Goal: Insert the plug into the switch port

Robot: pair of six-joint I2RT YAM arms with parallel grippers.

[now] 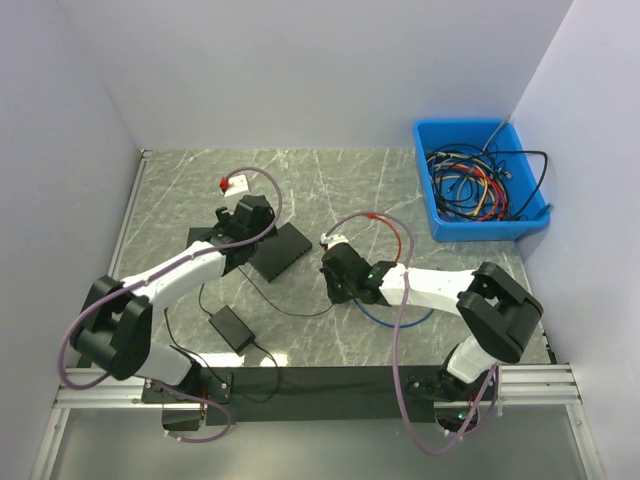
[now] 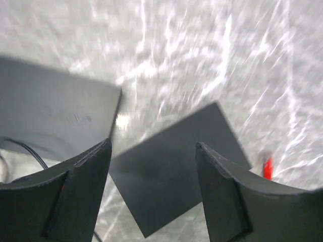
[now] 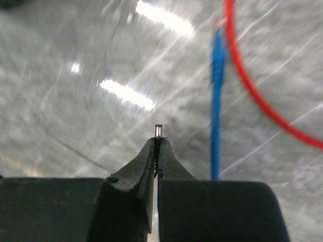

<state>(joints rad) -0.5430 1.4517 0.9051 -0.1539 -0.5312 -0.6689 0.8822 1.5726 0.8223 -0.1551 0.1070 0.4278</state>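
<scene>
Pinching the plug [image 3: 158,129] between tightly closed fingers, the right claw [image 3: 158,145] is clenched on it, so that only a short metal tip projects past the fingertips. Directly ahead of that tip lies the bare marbled table [image 3: 75,101]. Ahead and slightly to this claw's right, a blue cable [image 3: 217,101] runs along the surface. A red cable [image 3: 252,96] curves away farther right, and the two come close together at their far ends.

The switch [image 2: 171,171], a flat dark box, lies under the left claw [image 2: 152,146]. The left claw is released, its two fingers spread wide, and the box's top fills the gap between them. The fingers do not touch the box. A second dark slab [image 2: 50,111] sits ahead and to the left of this claw, its corner just beside the switch. A small red item [image 2: 267,166], too blurred to identify, shows just past the right finger.

From above, the switch lies near the right claw, off to its left side, and apart from it. The plug is held clear of the box, not seated in any port. A black power adapter [image 1: 232,328] rests behind the left claw, beside that arm and toward the bases, with thin black wire trailing from it. Well beyond the right claw, to its right, a blue bin [image 1: 445,225] holds a tangle of coloured cables.
</scene>
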